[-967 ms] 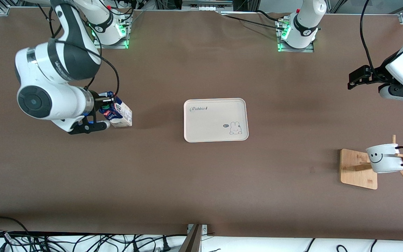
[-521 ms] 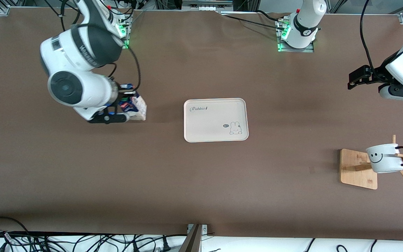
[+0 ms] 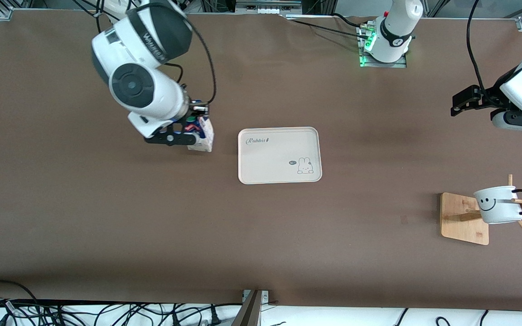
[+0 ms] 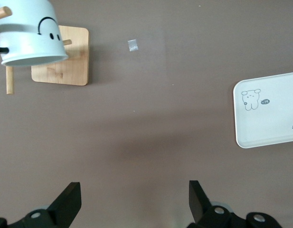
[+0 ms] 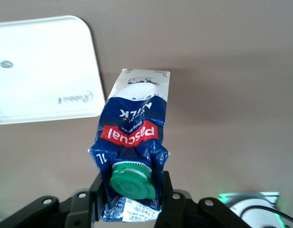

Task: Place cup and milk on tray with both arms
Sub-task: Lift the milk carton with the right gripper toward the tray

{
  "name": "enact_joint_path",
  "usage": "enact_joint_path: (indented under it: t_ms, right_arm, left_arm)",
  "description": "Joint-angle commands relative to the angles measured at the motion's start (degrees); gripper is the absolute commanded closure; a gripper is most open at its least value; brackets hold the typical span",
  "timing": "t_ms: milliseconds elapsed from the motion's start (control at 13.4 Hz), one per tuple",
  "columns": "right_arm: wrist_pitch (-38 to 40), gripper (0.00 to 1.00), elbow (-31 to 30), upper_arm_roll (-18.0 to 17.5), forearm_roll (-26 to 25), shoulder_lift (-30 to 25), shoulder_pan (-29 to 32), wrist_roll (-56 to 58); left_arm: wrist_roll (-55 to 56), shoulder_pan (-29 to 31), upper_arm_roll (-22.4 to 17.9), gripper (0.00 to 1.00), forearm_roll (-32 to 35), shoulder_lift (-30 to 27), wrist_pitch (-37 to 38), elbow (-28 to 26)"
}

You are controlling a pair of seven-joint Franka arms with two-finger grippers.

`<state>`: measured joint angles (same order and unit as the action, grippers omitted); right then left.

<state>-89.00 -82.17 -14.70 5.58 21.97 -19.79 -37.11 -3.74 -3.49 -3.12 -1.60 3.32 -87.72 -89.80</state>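
Note:
My right gripper (image 3: pixel 192 129) is shut on the milk (image 3: pixel 201 136), a blue and white carton with a green cap (image 5: pixel 132 180), and holds it above the table just beside the tray (image 3: pixel 280 155) on the right arm's side. In the right wrist view the jaws pinch the carton's top (image 5: pixel 131 142) and the tray (image 5: pixel 42 66) lies close by. The cup (image 3: pixel 498 204), white with a smiley face, hangs on a wooden rack at the left arm's end. My left gripper (image 3: pixel 458 105) is open and empty, up in the air and waiting; its fingers (image 4: pixel 70 202) frame bare table.
The rack's wooden base (image 3: pixel 463 218) lies under the cup, with pegs sticking out. The cup (image 4: pixel 30 33) and the rack base (image 4: pixel 65 61) also show in the left wrist view, with the tray's corner (image 4: pixel 267 111). Cables run along the table's near edge.
My right arm has carried the milk from the right arm's end of the table toward the tray. The left arm, cup and tray have not moved.

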Motion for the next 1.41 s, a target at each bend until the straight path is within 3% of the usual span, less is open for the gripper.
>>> enact_joint_path:
  t_ms: [0,149,446,595,744,1116,1339]
  right_arm:
    - [-4.2,0.51,0.3,-0.2,0.6,1.2,-2.5,-4.8]
    - [-7.3,0.51,0.3,-0.2,0.5,2.5,-3.4,-5.4]
    - [-10.6,0.51,0.3,-0.2,0.1,5.6,-4.4,-1.7]
    - [-12.0,0.51,0.3,-0.2,0.2,6.5,-4.5,-1.5]
    - [-12.2,0.52,0.4,-0.2,0.2,6.4,-4.6,-1.4]
    - [-14.9,0.51,0.4,-0.2,-0.4,9.5,-6.0,0.7]
    - [-18.0,0.51,0.4,-0.1,-0.4,10.2,-7.6,3.5]
  left_arm:
    - [-0.9,3.0,-0.6,0.00,-3.6,6.6,1.1,7.6]
    - [-0.7,3.0,-0.6,0.00,-3.9,9.8,1.2,8.2]
    - [-0.3,3.4,-0.7,0.00,-2.8,10.1,0.6,6.7]
    - [-0.2,5.3,-0.7,0.00,-3.1,9.7,-3.1,4.7]
    - [0.3,6.6,-0.7,0.00,-3.0,7.9,-10.1,0.3]
    - [6.4,7.5,-0.6,0.00,-3.0,-2.2,-29.4,-19.1]
    - [9.7,10.1,-0.5,0.00,-6.1,-1.8,-41.3,-23.6]
